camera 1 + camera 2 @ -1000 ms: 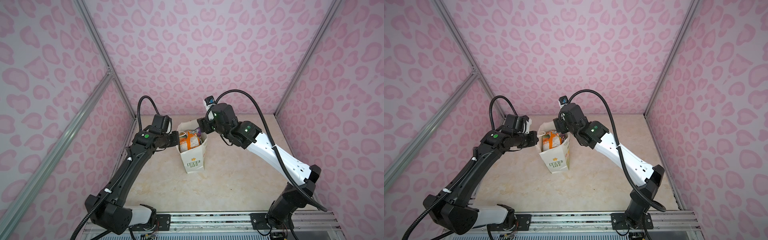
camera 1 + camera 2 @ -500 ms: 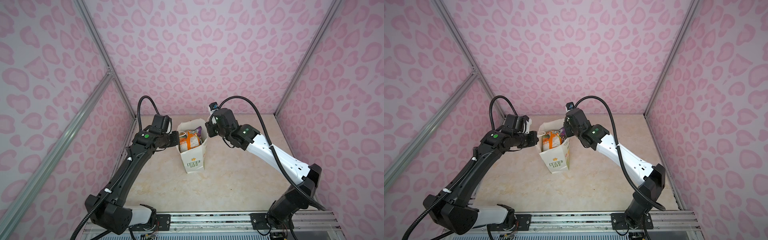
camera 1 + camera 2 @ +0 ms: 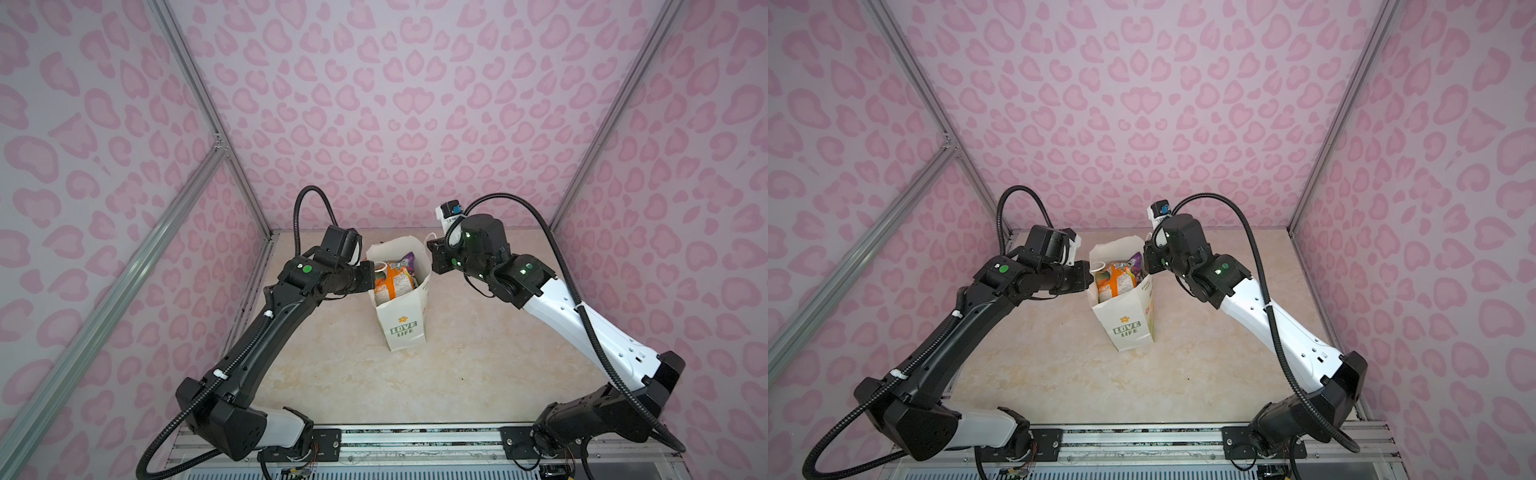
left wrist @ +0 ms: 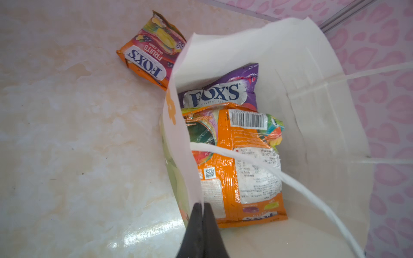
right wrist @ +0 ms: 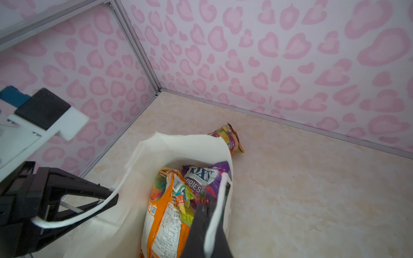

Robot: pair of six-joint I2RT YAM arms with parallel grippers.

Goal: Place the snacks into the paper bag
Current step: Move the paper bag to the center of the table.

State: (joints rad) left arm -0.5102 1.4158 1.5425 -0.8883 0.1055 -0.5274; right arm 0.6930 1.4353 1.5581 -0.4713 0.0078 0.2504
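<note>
The cream paper bag [image 3: 401, 328] [image 3: 1127, 328] with "LOVE LIFE" lettering stands upright mid-table, mouth open. Inside it lean an orange snack packet [image 4: 241, 160] [image 5: 165, 212] and a purple one [image 4: 221, 93] [image 5: 201, 181]. Another orange-red snack packet [image 4: 149, 51] [image 5: 230, 138] lies on the table just behind the bag, hidden in both top views. My left gripper [image 3: 370, 270] [image 4: 203, 204] is shut on the bag's left rim. My right gripper [image 3: 432, 266] [image 5: 209, 210] is shut on the bag's white cord handle above the right rim.
Pink patterned walls [image 3: 399, 124] enclose the beige table [image 3: 478, 365] on three sides, with a metal corner post [image 5: 138, 49] near the bag. A white cord handle [image 5: 89, 212] loops over my left gripper's fingers. A metal rail [image 3: 415, 436] runs along the front edge.
My right gripper drew back from over the bag's mouth and closed on the cord handle above the right rim. The left arm and the bag shifted a little to the right.
</note>
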